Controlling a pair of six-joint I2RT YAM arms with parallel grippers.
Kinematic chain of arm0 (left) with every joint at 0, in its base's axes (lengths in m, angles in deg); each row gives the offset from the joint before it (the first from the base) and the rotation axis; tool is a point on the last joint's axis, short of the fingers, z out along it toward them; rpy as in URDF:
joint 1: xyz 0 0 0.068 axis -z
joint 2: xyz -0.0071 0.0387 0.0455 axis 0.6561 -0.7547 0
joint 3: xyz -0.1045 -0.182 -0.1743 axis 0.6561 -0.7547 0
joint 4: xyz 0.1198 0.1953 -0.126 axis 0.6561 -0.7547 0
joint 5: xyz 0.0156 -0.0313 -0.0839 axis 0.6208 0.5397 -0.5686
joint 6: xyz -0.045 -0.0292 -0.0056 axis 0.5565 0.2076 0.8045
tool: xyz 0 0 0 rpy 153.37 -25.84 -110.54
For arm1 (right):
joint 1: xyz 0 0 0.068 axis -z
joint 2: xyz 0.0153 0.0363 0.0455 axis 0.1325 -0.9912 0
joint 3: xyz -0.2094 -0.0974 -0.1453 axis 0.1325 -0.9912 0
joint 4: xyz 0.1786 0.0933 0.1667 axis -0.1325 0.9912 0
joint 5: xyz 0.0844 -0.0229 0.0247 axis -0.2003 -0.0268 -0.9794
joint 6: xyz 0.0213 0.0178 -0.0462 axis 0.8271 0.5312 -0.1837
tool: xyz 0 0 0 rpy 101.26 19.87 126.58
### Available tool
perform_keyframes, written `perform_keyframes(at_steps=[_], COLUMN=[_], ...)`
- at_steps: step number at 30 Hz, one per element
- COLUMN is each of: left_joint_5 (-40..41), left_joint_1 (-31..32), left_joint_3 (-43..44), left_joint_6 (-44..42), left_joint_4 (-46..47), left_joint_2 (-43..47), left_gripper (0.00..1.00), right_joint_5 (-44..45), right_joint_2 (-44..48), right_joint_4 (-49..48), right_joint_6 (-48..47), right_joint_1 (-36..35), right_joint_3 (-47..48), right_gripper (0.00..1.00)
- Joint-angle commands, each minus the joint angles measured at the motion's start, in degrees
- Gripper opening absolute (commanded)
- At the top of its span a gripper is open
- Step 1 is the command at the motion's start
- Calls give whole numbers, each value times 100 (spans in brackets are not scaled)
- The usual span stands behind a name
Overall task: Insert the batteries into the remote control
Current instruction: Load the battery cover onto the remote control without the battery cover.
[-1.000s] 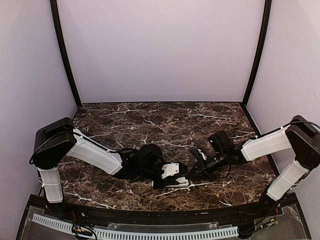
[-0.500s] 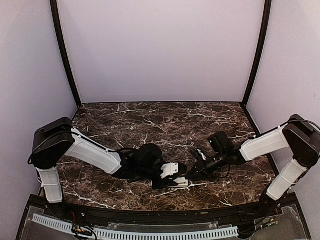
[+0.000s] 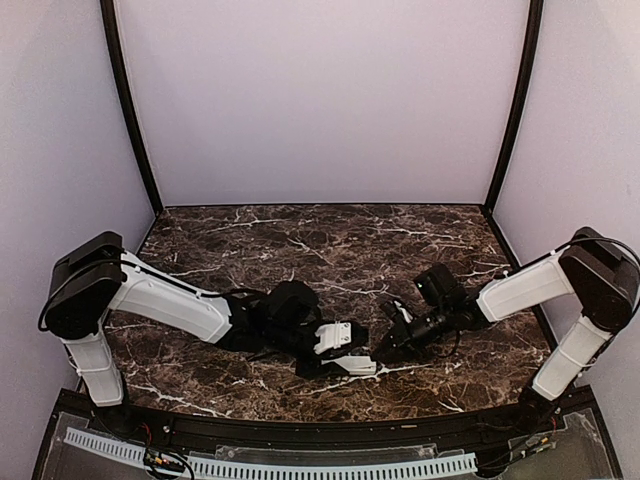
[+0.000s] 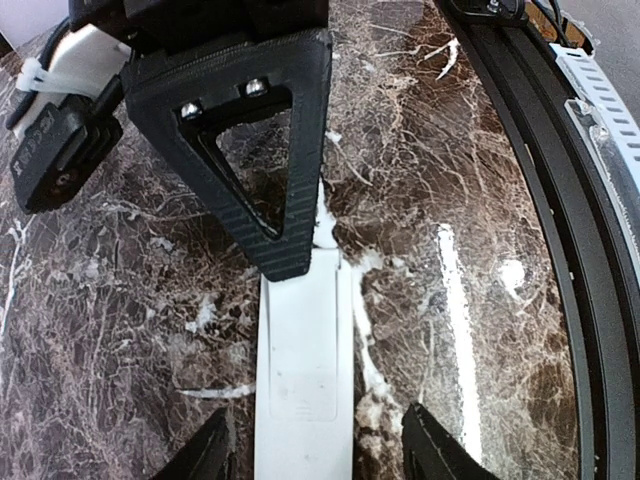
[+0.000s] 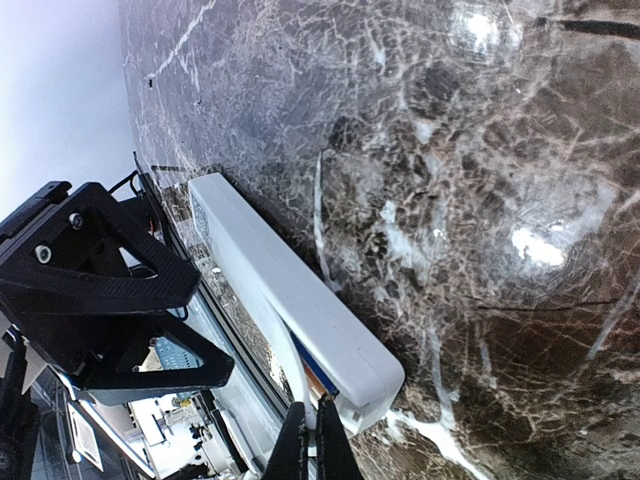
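1. Remote control (image 4: pixel 303 370) lies flat on the counter (image 3: pixel 300 250), close to the near edge, with one gripper at each end.
2. In the top view its long axis runs roughly left to right along that edge. In the left wrist view the same axis runs straight away from the camera, in line with the way the left gripper points.
3. The upward side is plain white with a faint seam and a small grip mark. No buttons show, so the back seems to be facing up.
4. Left gripper (image 4: pixel 318 448) stands wide over the remote control's left end. One finger is on each long side, with bare counter showing in both gaps, so it holds nothing.
5. Right gripper (image 5: pixel 306 440) is pinched closed on the thin white edge of the lifted battery cover. The tips sit at the remote control's right end.
6. No batteries lie loose in any view. A blue sliver (image 5: pixel 312 377) shows at the end beside the right gripper; I cannot tell whether it is a seated cell.
7. My judgement is that the left arm is better placed for the next move. Its jaws already stand across the short axis, so closing would clamp the body, while the right tips hold only the cover's edge.
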Motion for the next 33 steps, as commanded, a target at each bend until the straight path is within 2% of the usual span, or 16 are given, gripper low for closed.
perform_keyframes(at_steps=[1, 13, 17, 20, 26, 33], left_joint_5=[-59, -204, -410, -416, -80, -46], left_joint_1=[4, 2, -1, 0, 5, 8], left_joint_3=[-272, -39, -241, -420, 79, 369], left_joint_6=[-233, -227, -436, -467, -312, -45], left_joint_4=[-174, -18, 49, 475, 350, 404], left_joint_2=[435, -34, 45, 109, -366, -630], left_gripper=[56, 56, 56, 56, 57, 58], right_joint_5=[249, 449, 480, 489, 515, 533], right_joint_2=[-204, -163, -207, -233, -248, -294], right_joint_4=[-47, 153, 154, 138, 121, 59], right_joint_6=[8, -169, -246, -285, -327, -430], right_joint_1=[-129, -132, -132, -135, -136, -141], right_joint_3=[28, 86, 126, 132, 138, 131], right_gripper=[0, 0, 0, 0, 0, 0])
